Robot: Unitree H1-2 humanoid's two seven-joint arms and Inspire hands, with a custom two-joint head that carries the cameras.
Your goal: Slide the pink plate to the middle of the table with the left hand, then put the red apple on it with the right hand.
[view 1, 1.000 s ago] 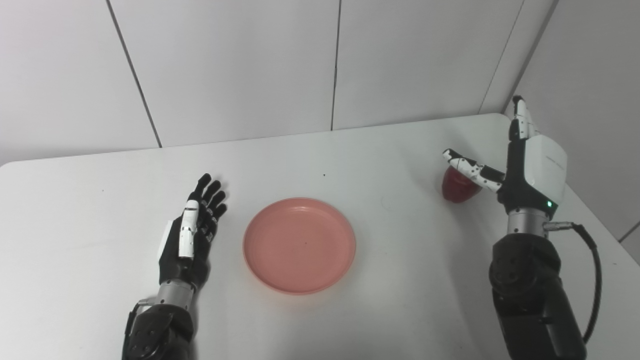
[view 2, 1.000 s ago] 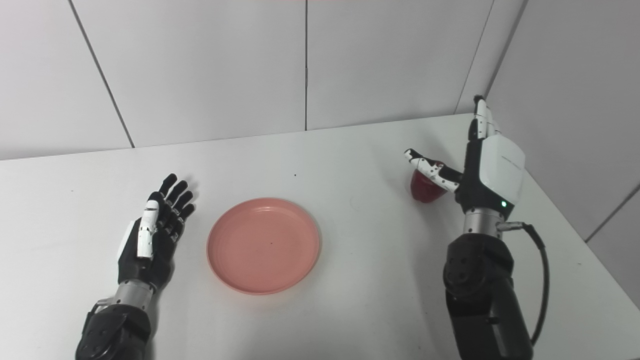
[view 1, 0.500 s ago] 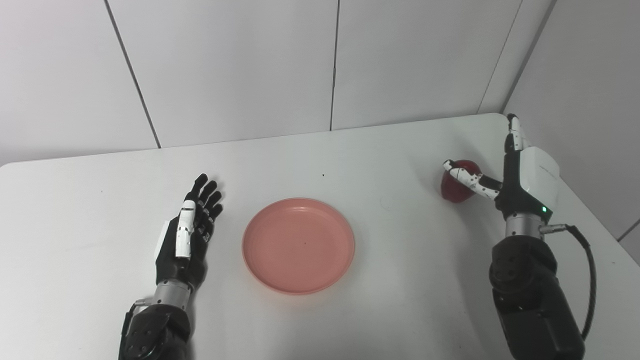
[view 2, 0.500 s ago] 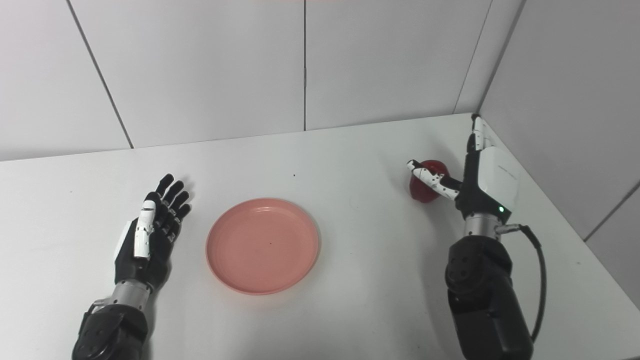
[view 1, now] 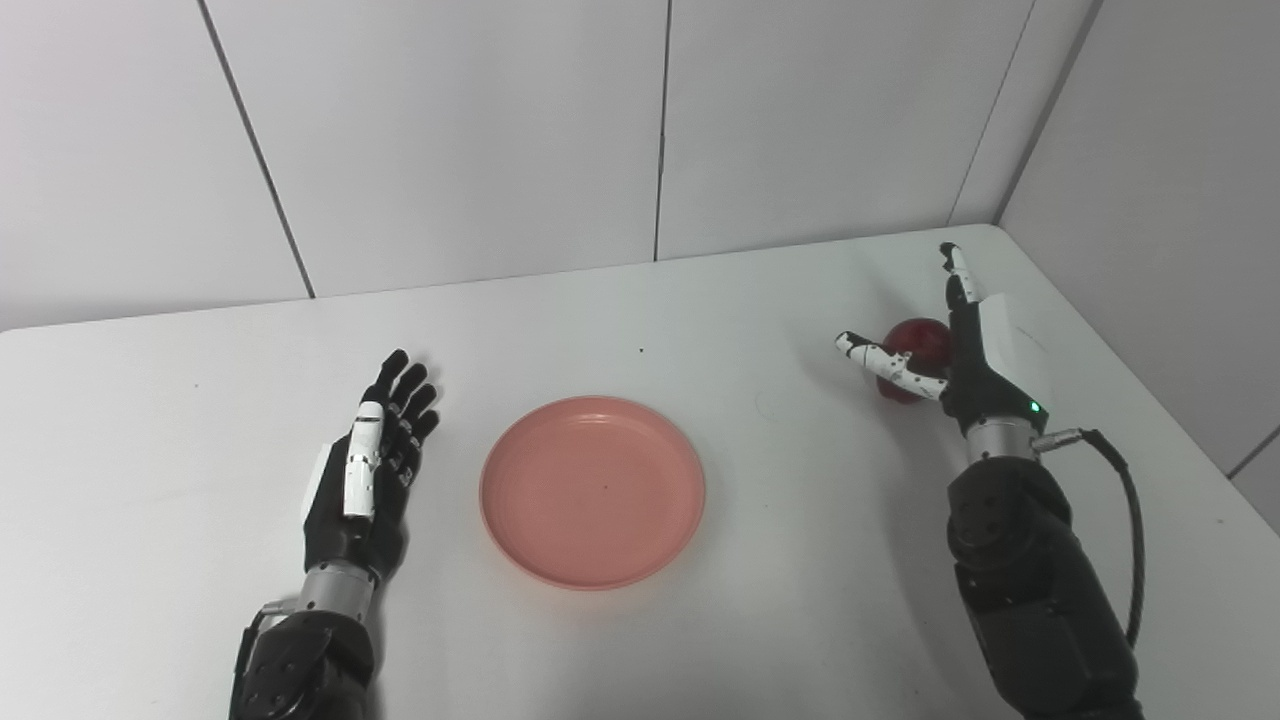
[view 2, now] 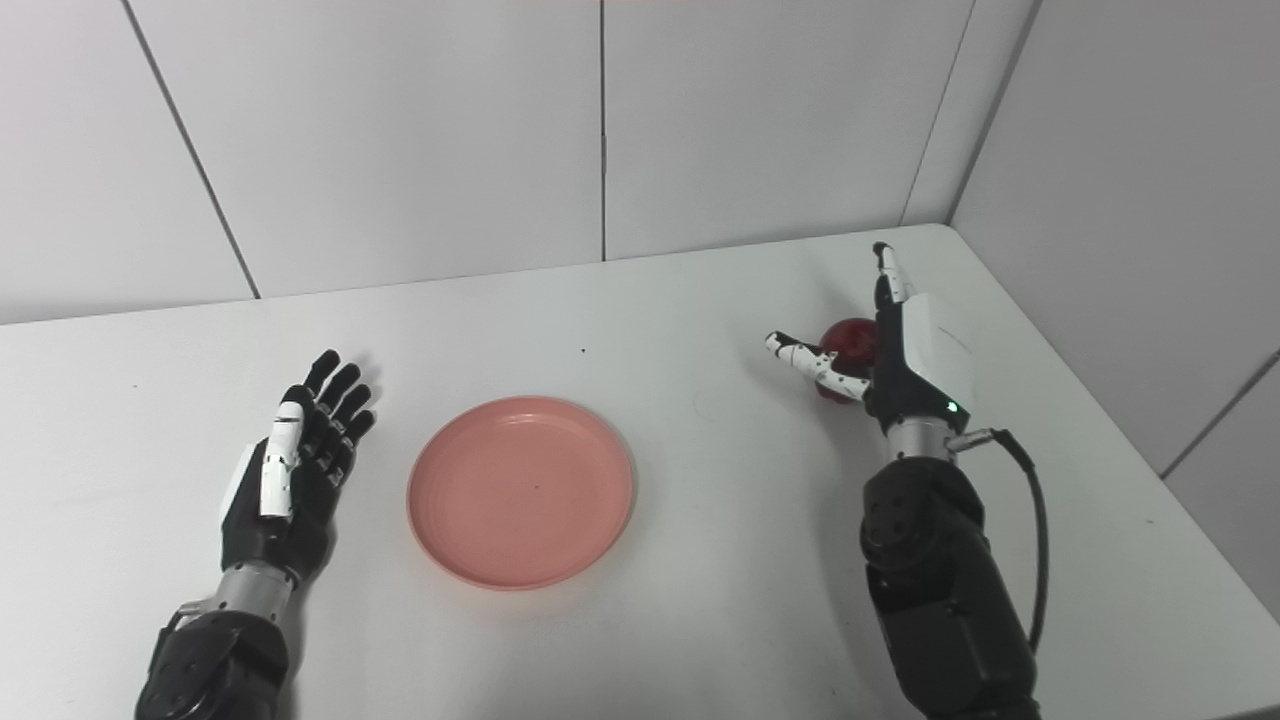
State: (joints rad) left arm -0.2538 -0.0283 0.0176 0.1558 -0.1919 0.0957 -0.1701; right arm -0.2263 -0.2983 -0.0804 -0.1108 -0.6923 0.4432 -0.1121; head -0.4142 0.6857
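On the white tabletop [view 1: 700, 310], the left hand [view 1: 365, 475] lies at the near left, on its edge with the palm facing right, its fingers [view 1: 405, 385] spread apart and holding nothing. Just to its right, not touching it, the pink plate [view 1: 592, 490] sits flat and bare near the middle of the tabletop. Well to the right, toward the far right corner, the red apple [view 1: 915, 345] rests on the tabletop. The right hand [view 1: 975, 345] stands upright right beside the apple on its right side, fingers pointing up and thumb stretched out across the apple's near side. The hand is spread, not closed around the fruit; whether it touches the apple cannot be told.
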